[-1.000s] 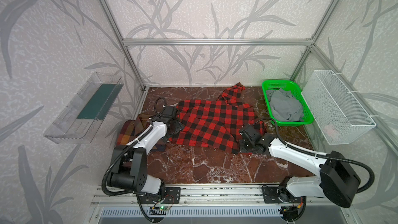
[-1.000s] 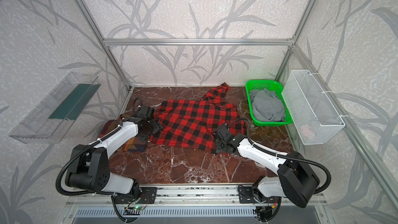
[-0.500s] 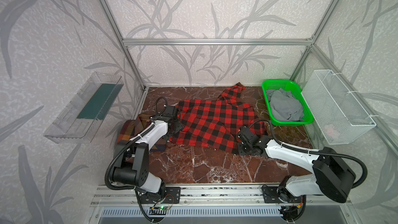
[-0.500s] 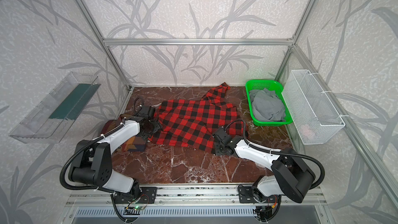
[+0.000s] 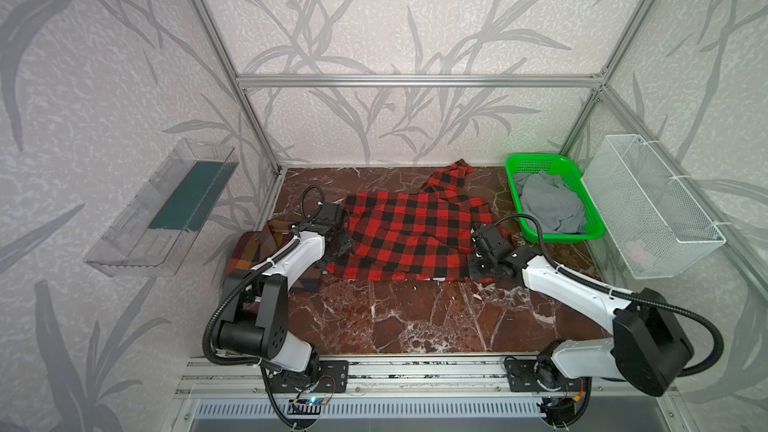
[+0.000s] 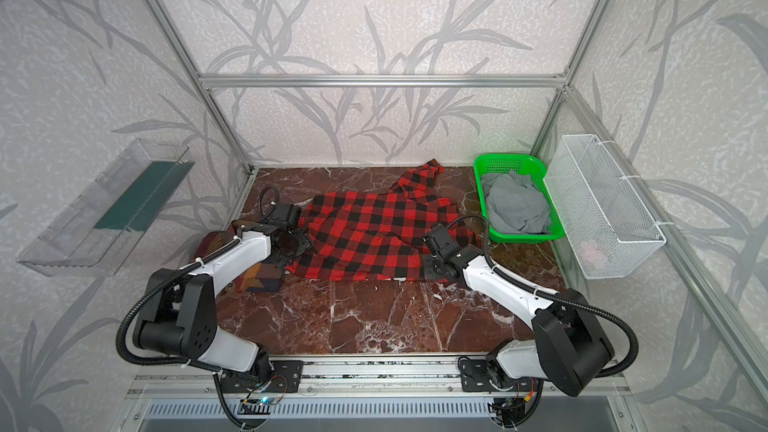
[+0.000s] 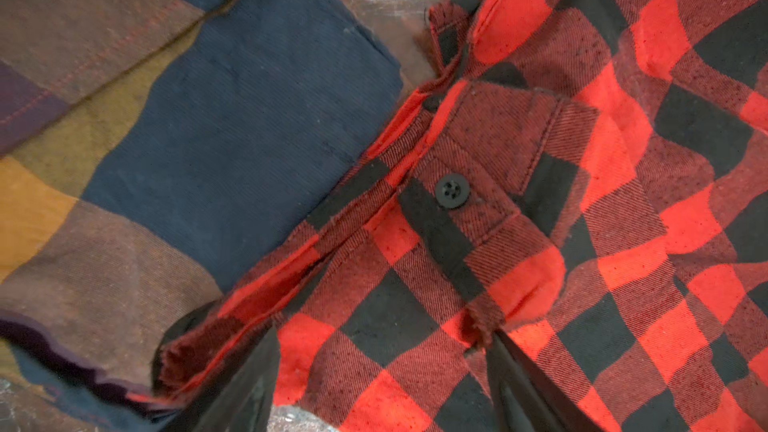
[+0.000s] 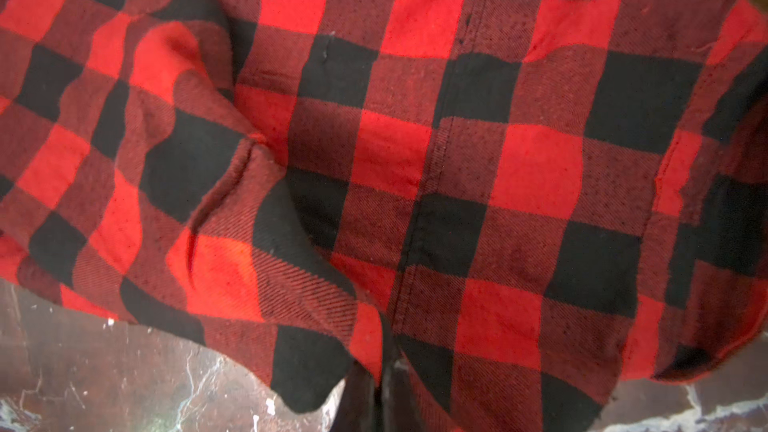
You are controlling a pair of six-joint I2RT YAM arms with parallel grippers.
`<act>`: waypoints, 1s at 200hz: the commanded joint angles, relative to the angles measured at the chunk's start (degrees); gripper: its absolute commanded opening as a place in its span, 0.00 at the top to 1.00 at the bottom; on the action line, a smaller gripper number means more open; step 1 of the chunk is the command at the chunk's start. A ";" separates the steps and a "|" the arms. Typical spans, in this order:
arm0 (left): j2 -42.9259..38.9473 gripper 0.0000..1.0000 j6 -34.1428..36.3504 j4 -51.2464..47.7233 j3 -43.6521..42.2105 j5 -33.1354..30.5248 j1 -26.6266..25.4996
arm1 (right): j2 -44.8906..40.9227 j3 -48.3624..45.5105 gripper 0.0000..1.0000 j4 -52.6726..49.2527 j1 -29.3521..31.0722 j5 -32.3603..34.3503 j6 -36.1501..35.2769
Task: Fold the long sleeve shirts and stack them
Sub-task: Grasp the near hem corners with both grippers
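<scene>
The red-and-black buffalo check shirt [image 5: 411, 234] [image 6: 374, 234] lies spread on the marble table, one sleeve reaching toward the back. The brown, orange and maroon plaid shirt [image 5: 249, 251] [image 7: 166, 139] lies folded at the left, partly under my left arm. My left gripper [image 5: 343, 243] [image 7: 382, 380] is at the red shirt's left edge by a black button [image 7: 452, 190], its jaws wide open with checked cloth between them. My right gripper [image 5: 473, 268] [image 8: 380, 388] is at the shirt's front right corner, shut on the hem, with a fold of cloth pinched between its fingers.
A green basket [image 5: 552, 238] holding grey cloth [image 5: 548, 205] stands at the back right. A white wire basket [image 5: 648, 209] hangs on the right wall and a clear tray [image 5: 166, 205] on the left wall. Bare marble [image 5: 395, 317] lies in front of the shirts.
My right gripper has closed on the red shirt's hem and shifted slightly back and to the right. The left jaws have narrowed a little at the shirt's left edge.
</scene>
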 commanded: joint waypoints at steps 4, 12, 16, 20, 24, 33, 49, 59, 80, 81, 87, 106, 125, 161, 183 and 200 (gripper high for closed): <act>-0.04 0.22 -0.28 -0.16 0.14 -2.13 -0.42 | 4.85 4.03 0.96 -2.45 -3.77 -8.06 -2.54; -0.22 0.22 -0.22 -0.21 -0.03 -2.27 -0.50 | 6.51 4.83 0.96 -3.17 -4.79 -9.82 -2.75; -0.29 0.22 -0.22 -0.34 0.01 -2.38 -0.48 | 7.24 5.04 0.95 -3.46 -5.23 -10.33 -2.69; -0.39 0.22 -0.10 -0.49 -0.03 -2.63 -0.50 | 7.67 5.07 0.94 -3.56 -5.52 -10.53 -2.66; -0.56 0.22 -0.04 -0.56 0.03 -2.72 -0.50 | 8.39 4.83 0.91 -3.40 -5.84 -10.77 -2.58; -0.86 0.22 0.05 -0.75 -0.11 -3.13 -0.48 | 9.32 4.32 0.85 -3.90 -6.58 -10.37 -2.15; -1.56 0.22 0.04 -0.75 -0.45 -3.54 -0.53 | 10.01 2.16 0.75 -2.77 -8.49 -11.46 -1.17; -1.86 0.22 -0.05 -0.41 -0.85 -3.56 -0.48 | 10.49 0.51 0.71 -1.63 -10.38 -13.12 -0.55; -1.64 0.22 -0.17 -0.08 -1.13 -3.30 -0.58 | 10.88 -0.62 0.70 -0.79 -13.74 -16.78 0.30; -1.63 0.23 -0.19 -0.12 -1.16 -3.24 -0.57 | 10.85 -0.68 0.70 -0.82 -13.82 -16.80 0.31; -1.49 0.23 -0.29 -0.09 -1.10 -3.11 -0.59 | 10.25 -0.55 0.69 -1.03 -13.91 -16.67 0.26; -1.38 0.23 -0.26 -0.08 -1.07 -2.97 -0.65 | 6.36 -0.39 0.64 -3.02 -13.91 -14.73 0.72; -1.53 0.23 -0.31 -0.02 -1.14 -3.01 -0.66 | 1.61 -0.81 0.59 -5.99 -13.91 -10.93 1.57; -0.70 0.23 -0.66 0.88 -1.17 -2.07 -0.87 | -5.74 -4.62 0.57 -10.05 -13.84 -10.32 3.11; -0.14 0.23 -0.88 1.49 -1.13 -1.59 -0.88 | -9.62 -8.66 0.58 -9.13 -12.89 -11.01 4.25; 0.24 0.23 -1.01 1.68 -0.66 -1.86 -0.88 | -10.82 -10.07 0.62 -7.52 -12.42 -11.95 4.41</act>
